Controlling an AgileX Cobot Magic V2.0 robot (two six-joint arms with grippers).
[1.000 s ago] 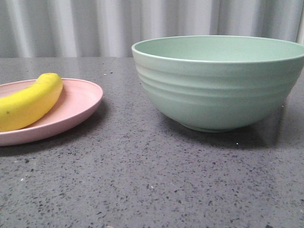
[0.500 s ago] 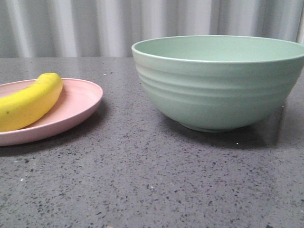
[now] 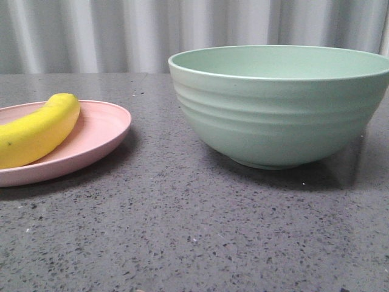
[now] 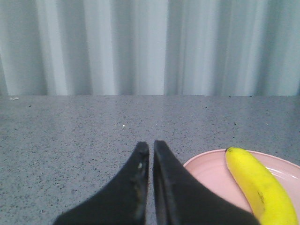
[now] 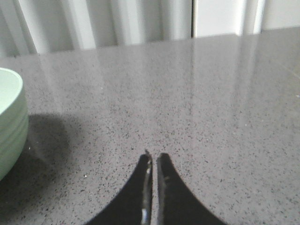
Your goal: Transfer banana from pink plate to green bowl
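The yellow banana (image 3: 37,129) lies on the pale pink plate (image 3: 103,131) at the left of the front view. The mint-green bowl (image 3: 279,106) stands to its right and looks empty. Neither gripper shows in the front view. In the left wrist view my left gripper (image 4: 151,146) is shut and empty, low over the table, beside the pink plate (image 4: 206,168) that holds the banana (image 4: 260,187). In the right wrist view my right gripper (image 5: 154,157) is shut and empty over bare table, well apart from the bowl's ridged side (image 5: 10,126).
The dark speckled tabletop (image 3: 200,231) runs back to a grey pleated curtain (image 3: 121,30). The bowl casts a shadow on the table beside it (image 5: 42,140).
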